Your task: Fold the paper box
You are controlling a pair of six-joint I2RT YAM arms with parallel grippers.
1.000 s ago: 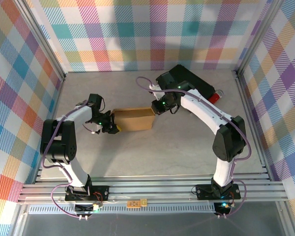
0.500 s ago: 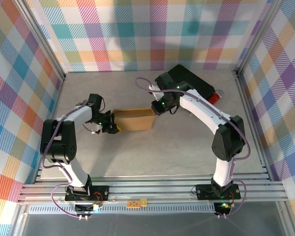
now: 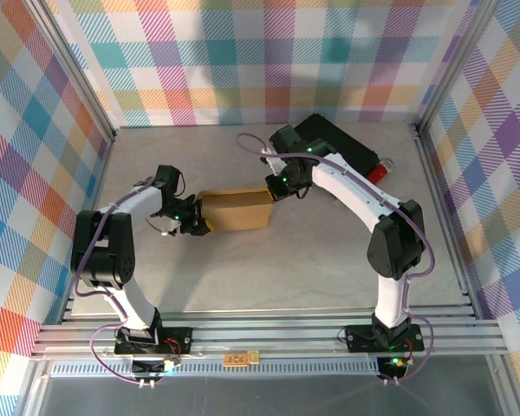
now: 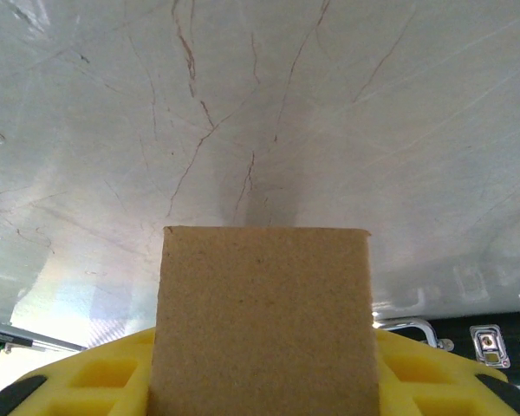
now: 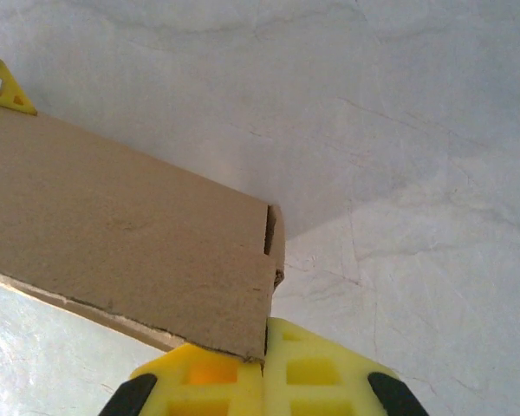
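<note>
One paper box [image 3: 236,211], brown die-cut cardboard that looks partly raised into a low shape, sits near the middle of the desk [image 3: 269,269], spanned between the two arms. At its left end the left claw [image 3: 203,224] grasps a narrow end panel, yellow pads [image 4: 87,377] flanking the cardboard. At the right end the right claw [image 3: 274,192] is clenched, its pads [image 5: 212,374] pressed together with the corner of a side wall, beside a slit, caught at their seam. The black hard case [image 3: 340,143] lies behind, well apart. The walls seem to be mid-fold. Next, that right panel probably needs turning inward and tucking while the left end is held steady.
</note>
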